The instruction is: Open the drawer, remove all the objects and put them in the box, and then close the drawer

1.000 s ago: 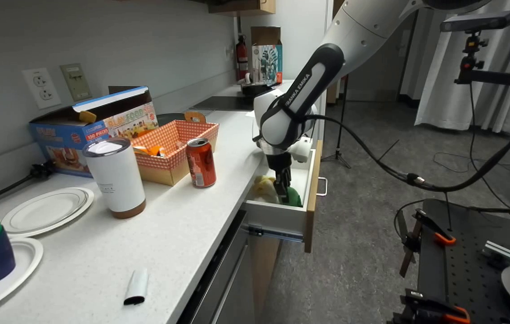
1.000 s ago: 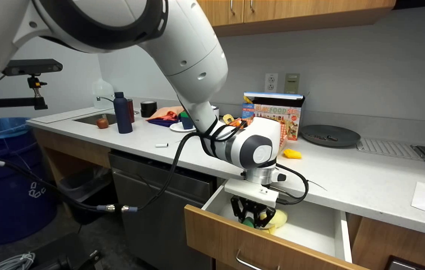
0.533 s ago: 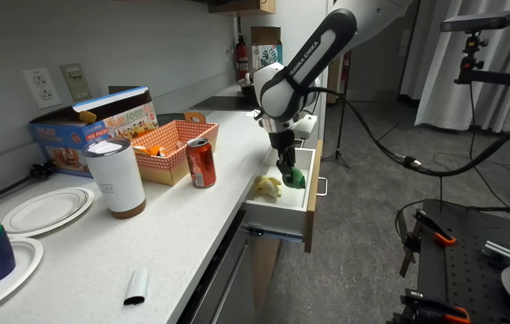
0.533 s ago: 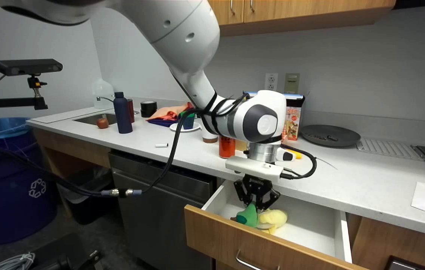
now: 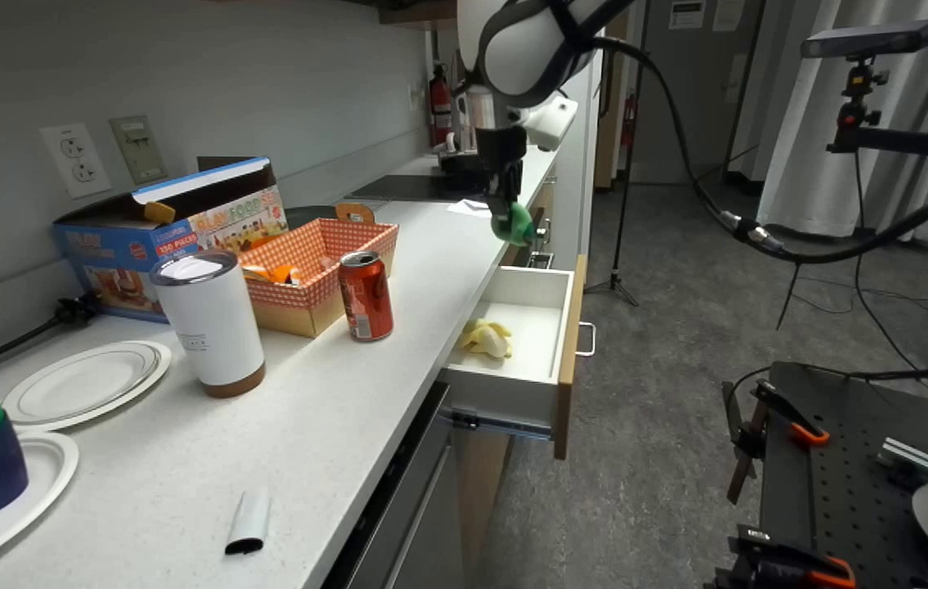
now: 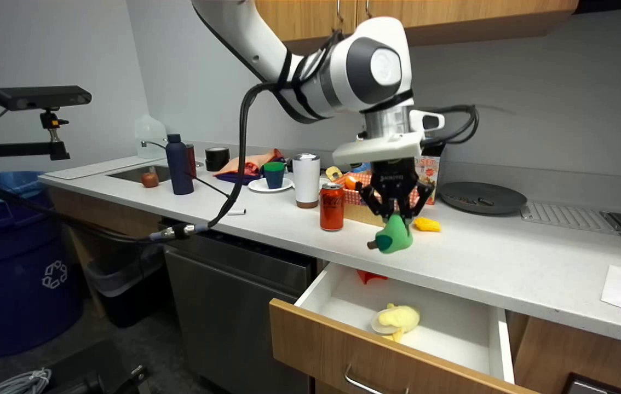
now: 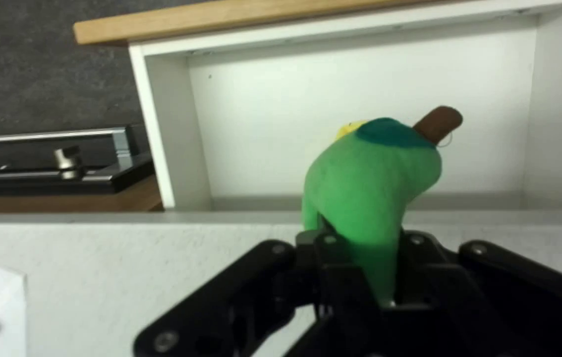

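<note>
Drawer [image 6: 338, 351] stands open under the front edge of the counter [image 6: 486, 260], a yellow plush [image 6: 401, 318] and a red piece [image 6: 368, 275] inside. Above that edge, the gripper [image 6: 397, 219] pinches a green plush [image 6: 395, 236] between its jaws, just lifted clear of the drawer. So one item looks ready for the box [image 6: 361, 214], toward the back edge, just behind the can [image 6: 332, 209]; two then seem left before closing.

“PLAY FOOD” on carton [image 5: 173, 241]; “Coca-Cola” (blurry) on can [image 6: 332, 209]; recycling symbol [image 6: 55, 275] on bin [image 6: 9, 290]
</note>
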You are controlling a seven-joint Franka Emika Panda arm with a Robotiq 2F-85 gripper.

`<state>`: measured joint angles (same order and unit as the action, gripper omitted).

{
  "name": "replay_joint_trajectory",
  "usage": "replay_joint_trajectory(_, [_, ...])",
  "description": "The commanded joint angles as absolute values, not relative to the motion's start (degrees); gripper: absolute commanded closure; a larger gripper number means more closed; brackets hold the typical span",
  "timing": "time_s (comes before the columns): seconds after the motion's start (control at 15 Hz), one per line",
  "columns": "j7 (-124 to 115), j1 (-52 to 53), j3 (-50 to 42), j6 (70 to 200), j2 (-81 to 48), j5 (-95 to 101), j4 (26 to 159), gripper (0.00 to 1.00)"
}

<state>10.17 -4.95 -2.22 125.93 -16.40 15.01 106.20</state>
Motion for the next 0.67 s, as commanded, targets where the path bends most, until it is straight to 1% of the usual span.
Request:
replay_joint_trajectory(0.0, [6.6,-2.4,-2.8,129.9,-14.5,19.4,101.5,0.95])
replay_joint_trajectory(0.27, [4.8,-0.6,-2.4,138.0,-19.0,20.8,92.1,0.95])
replay_joint_trajectory(0.6, [5.3,0.5,-1.7,145.9,-28.9,17.5,81.0,0.95])
